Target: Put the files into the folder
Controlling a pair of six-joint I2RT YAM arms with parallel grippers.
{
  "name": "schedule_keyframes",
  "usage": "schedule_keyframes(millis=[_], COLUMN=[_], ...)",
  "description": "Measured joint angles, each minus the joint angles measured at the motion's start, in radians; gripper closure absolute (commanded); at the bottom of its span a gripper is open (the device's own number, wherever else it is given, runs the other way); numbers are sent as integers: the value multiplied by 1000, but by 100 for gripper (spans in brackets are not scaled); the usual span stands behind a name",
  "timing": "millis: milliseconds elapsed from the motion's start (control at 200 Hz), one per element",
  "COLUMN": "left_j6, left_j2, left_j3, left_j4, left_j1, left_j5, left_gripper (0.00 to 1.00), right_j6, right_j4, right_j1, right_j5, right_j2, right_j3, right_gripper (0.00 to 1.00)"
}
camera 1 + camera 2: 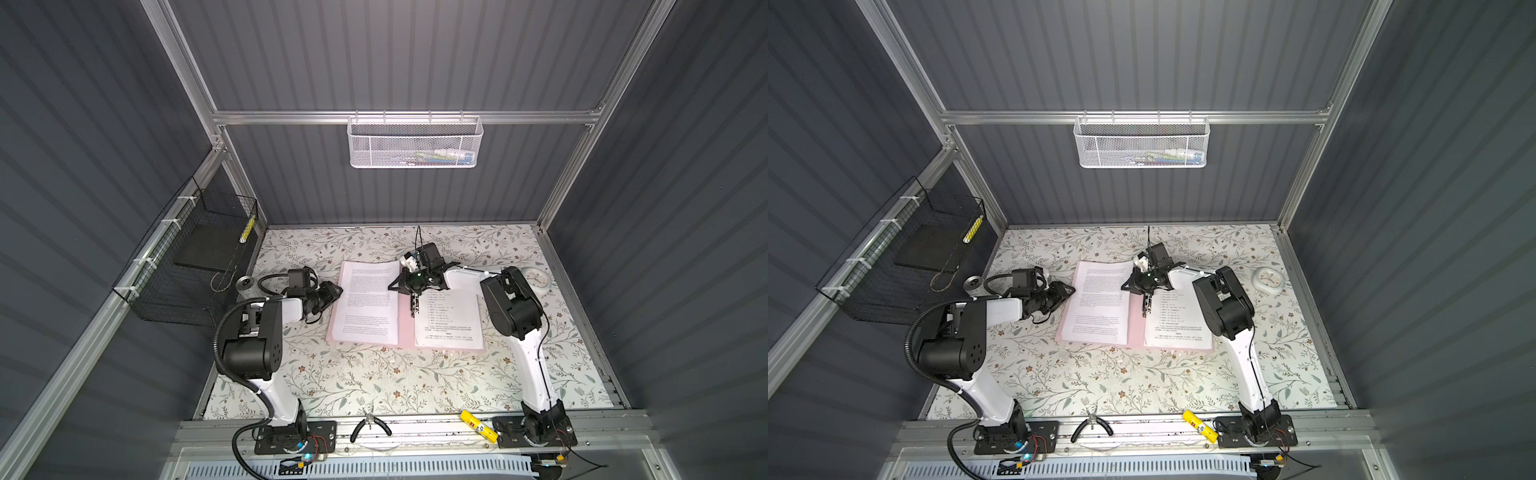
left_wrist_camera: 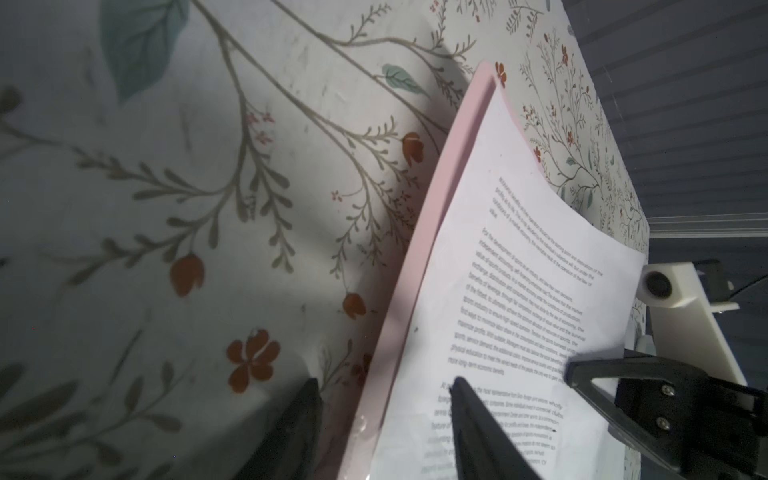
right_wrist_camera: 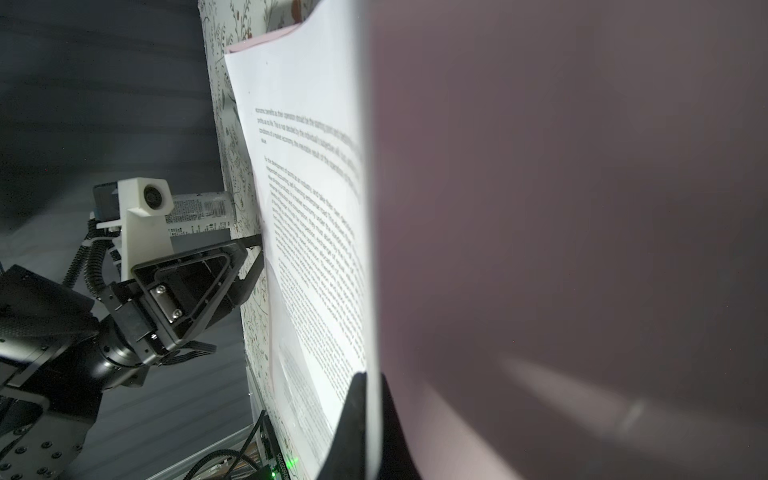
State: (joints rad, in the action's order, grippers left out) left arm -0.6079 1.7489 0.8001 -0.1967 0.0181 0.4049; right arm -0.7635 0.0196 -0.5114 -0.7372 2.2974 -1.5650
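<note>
Lying open mid-frame in both top views, the pink folder holds the files on the flowered counter. The right hand pinches the right edge of the sheet at frame left, a grip only its wrist view shows. The left hand, spread, straddles the folder's outer edge. The step looks like seating that sheet; next, squaring it and letting go.
</note>
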Motion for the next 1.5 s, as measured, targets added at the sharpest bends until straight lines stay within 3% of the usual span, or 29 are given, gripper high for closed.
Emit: schedule_keyframes(millis=[350, 1501], left_j6=[-18, -60], left_j2=[-56, -67], left_j3=[-74, -117], left_j4=[-11, -79], left_j1=[1, 14], left_j5=[20, 34], left_gripper=[47, 48], right_j6=[-56, -243], right_j4=[-41, -186], right_j1=[0, -33], right_j5=[5, 87], right_j2=[-1, 0], right_j3=[32, 107], right_gripper=[100, 100])
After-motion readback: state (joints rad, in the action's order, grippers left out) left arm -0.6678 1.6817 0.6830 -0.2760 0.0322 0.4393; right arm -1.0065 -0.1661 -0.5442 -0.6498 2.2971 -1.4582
